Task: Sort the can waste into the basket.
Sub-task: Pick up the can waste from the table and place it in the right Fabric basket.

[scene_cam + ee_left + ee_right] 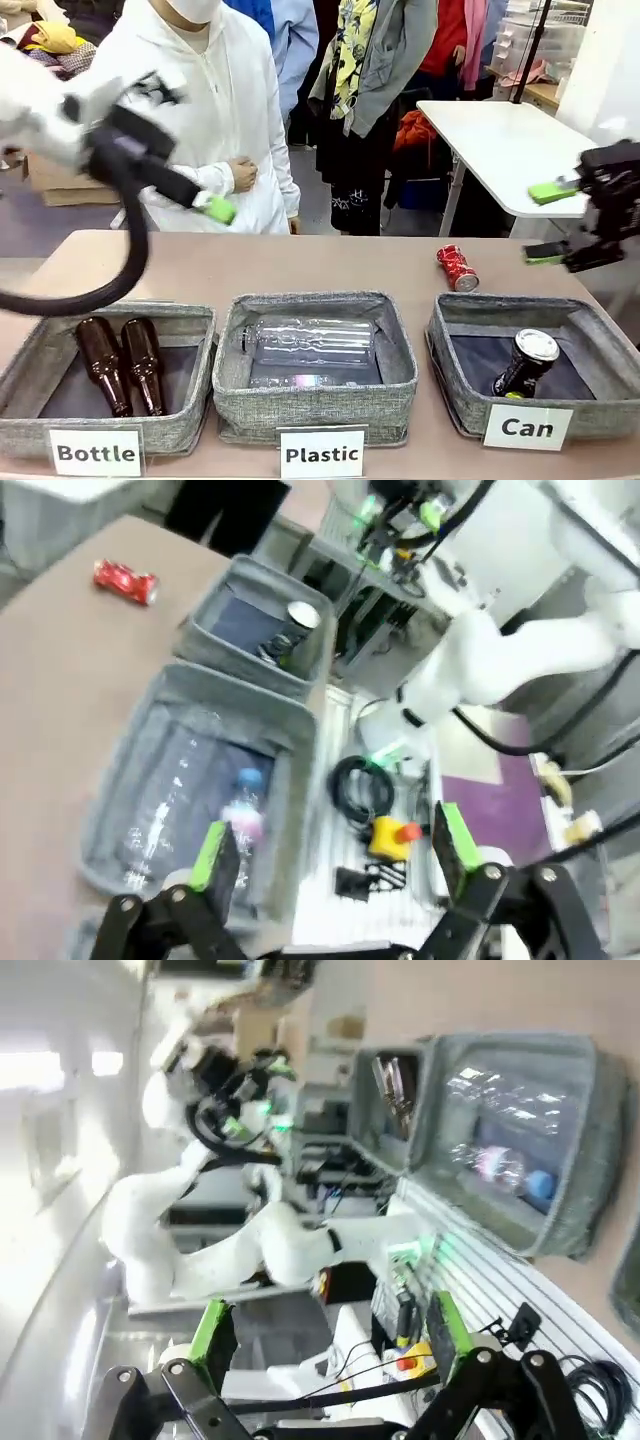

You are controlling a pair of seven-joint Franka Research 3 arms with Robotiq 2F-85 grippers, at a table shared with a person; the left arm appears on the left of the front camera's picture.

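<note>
The crushed red can (pixel 457 267) lies on its side on the table just behind the grey basket (pixel 470 308) labelled "Can". The black can (pixel 526 362) with a silver top leans inside that basket. My right gripper (pixel 549 222) hangs open in the air to the right of the red can and above the basket's far right corner, holding nothing. My left gripper (pixel 216 208) is raised at the far left, blurred, above the table's back edge. The left wrist view shows the red can (pixel 125 580), the basket (pixel 228 588) with the black can (pixel 292 630), and my open, empty left gripper (pixel 330 848). The right gripper (pixel 330 1330) also stands open in its own wrist view.
A bin labelled "Plastic" (pixel 236 378) holds clear bottles in the middle. A bin labelled "Bottle" (pixel 30 352) holds two brown glass bottles at the left. A person in white (pixel 215 120) stands at the far side. Bare tabletop lies behind the bins.
</note>
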